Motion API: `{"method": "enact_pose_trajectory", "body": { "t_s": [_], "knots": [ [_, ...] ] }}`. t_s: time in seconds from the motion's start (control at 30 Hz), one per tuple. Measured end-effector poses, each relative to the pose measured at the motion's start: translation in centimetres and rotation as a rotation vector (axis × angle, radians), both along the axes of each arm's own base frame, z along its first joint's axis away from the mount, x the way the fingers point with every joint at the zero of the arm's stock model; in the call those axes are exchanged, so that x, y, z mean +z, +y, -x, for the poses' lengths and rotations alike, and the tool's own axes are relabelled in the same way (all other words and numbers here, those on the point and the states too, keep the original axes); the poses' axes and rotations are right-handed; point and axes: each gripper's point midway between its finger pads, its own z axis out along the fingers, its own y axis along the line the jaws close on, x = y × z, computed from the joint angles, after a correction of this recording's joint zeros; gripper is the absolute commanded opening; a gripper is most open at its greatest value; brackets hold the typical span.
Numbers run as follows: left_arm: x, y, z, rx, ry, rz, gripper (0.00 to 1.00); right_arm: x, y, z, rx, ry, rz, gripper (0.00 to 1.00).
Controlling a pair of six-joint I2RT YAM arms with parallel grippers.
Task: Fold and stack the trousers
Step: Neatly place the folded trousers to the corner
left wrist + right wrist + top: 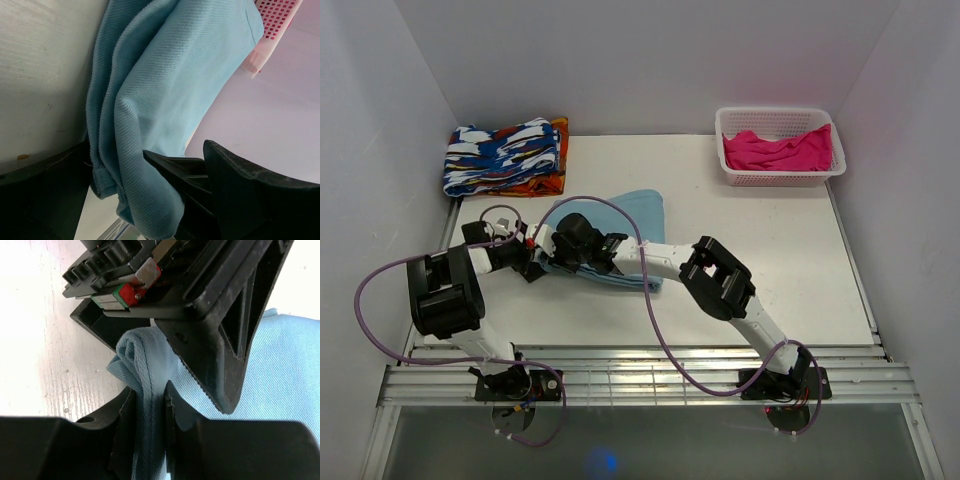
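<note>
The light-blue trousers lie folded in the middle of the table. Both grippers meet at their left edge. My left gripper is open around a bunched fold of the trousers, which fills the space between its fingers. My right gripper reaches in from the right and is shut on the same thick fold, with the cloth pinched tightly between its jaws. The left gripper's serrated finger sits right above it.
A folded blue-white-orange patterned cloth lies at the back left. A white basket at the back right holds a bright pink garment; its corner also shows in the left wrist view. White walls enclose the table.
</note>
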Motion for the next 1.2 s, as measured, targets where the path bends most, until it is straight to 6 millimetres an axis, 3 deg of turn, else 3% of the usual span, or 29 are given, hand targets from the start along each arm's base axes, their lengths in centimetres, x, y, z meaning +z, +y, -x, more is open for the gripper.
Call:
{"method": "enact_pose_trajectory", "body": {
  "t_s": [0.2,0.57,0.83,1.13,1.2],
  "knots": [
    [-0.3,0.1,0.1,-0.024,0.003,-0.023,0.98,0.0,-0.1,-0.4,-0.027,-0.007,0.004,0.08],
    [0.1,3.0,0.6,-0.046,0.0,-0.254,0.98,1.9,-0.1,-0.8,-0.028,-0.064,-0.027,0.08],
    [0.3,1.8,1.5,0.0,0.062,-0.126,0.98,2.0,-0.2,-0.8,-0.035,-0.063,-0.025,0.08],
    [0.3,-0.8,0.5,0.05,0.086,0.036,0.98,2.0,-0.2,-0.9,-0.062,-0.042,-0.032,0.08],
    [0.0,-1.1,0.2,0.057,0.096,0.061,0.88,2.0,-0.1,-1.1,-0.073,-0.045,-0.033,0.08]
  ]
}}
